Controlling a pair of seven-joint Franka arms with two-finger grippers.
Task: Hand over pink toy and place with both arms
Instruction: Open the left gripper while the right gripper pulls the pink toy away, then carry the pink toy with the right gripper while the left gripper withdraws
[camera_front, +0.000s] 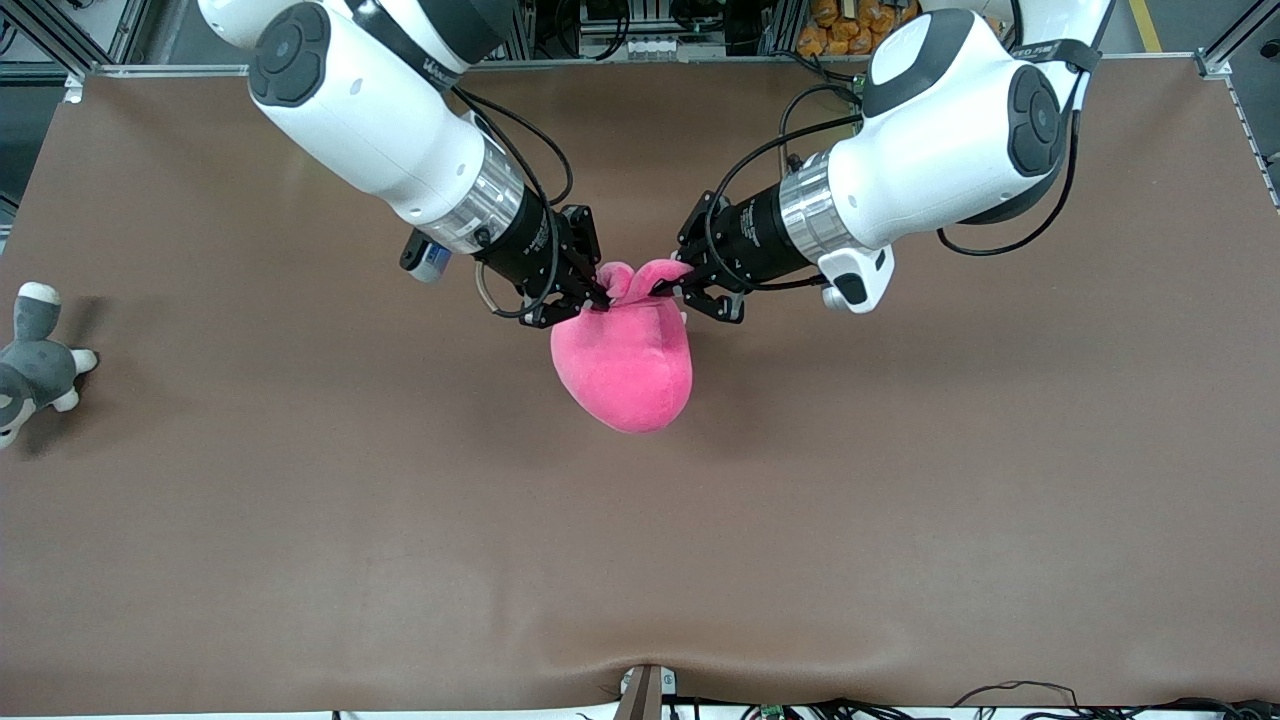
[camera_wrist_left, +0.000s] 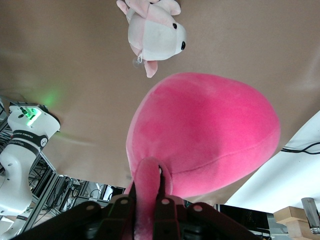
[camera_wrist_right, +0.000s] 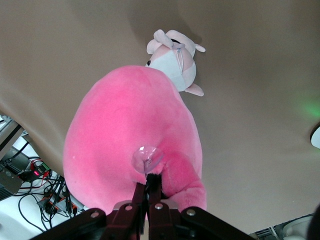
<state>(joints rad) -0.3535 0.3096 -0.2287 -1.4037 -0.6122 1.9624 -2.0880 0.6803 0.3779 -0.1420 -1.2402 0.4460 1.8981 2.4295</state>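
Pink toy (camera_front: 625, 365): rounded, fuzzy hot-pink plush, hanging over the middle of the matte brown worktop (camera_front: 300, 520).
Left hand (camera_front: 672, 288): black fingers pinched tight on one soft stalk.
Right hand (camera_front: 600, 298): pressed together on what seems a clear suction cup at the toy's top.
Puppy plush (camera_wrist_left: 152, 32): pale pink-and-white, on the worktop beneath.
Husky plush (camera_front: 35, 365): grey-and-white, at the table's left edge in the front view.

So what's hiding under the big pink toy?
A small pink-and-white puppy plush lies on the brown table under the hanging pink toy. From the front camera the toy covers the puppy completely.
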